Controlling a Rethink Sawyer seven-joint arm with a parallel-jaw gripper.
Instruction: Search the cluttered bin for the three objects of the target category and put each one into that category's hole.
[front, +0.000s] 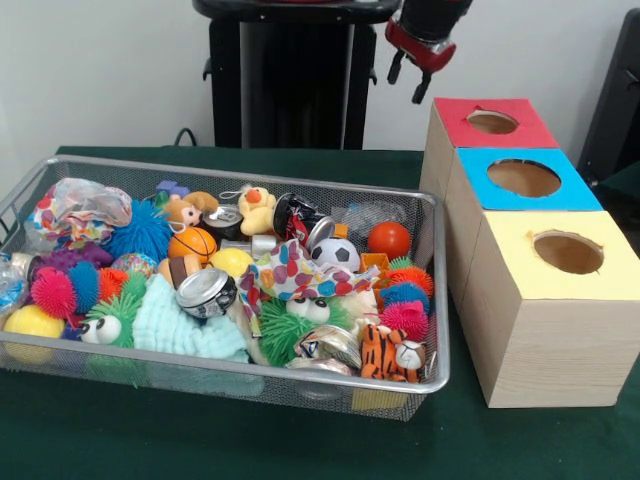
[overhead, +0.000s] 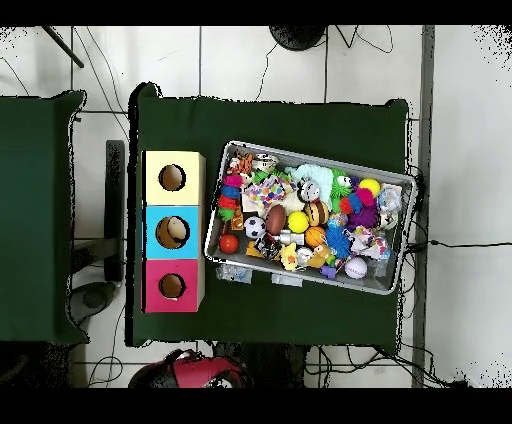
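Note:
The cluttered bin (front: 250, 372) is a shallow wire-mesh basket on the green table, heaped with toys: a soccer ball (front: 335, 253), a small basketball (front: 192, 243), a red ball (front: 389, 239), a tiger plush (front: 385, 352), a yellow duck plush (front: 257, 210), spiky rubber balls and crushed cans (front: 207, 292). To its right stand three wooden boxes, each with a round hole: red-topped (front: 492, 122), blue-topped (front: 523, 178) and yellow-topped (front: 567, 252). My gripper (front: 405, 90) hangs high behind the red box, open and empty. In the overhead view the bin (overhead: 320, 161) lies right of the boxes.
The robot's black pedestal (front: 290, 80) stands behind the bin. In the overhead view the red arm (overhead: 195, 368) is at the bottom edge, below the red-topped box (overhead: 172, 285). A second green-covered table (overhead: 35, 215) lies at the left. Cables run across the floor.

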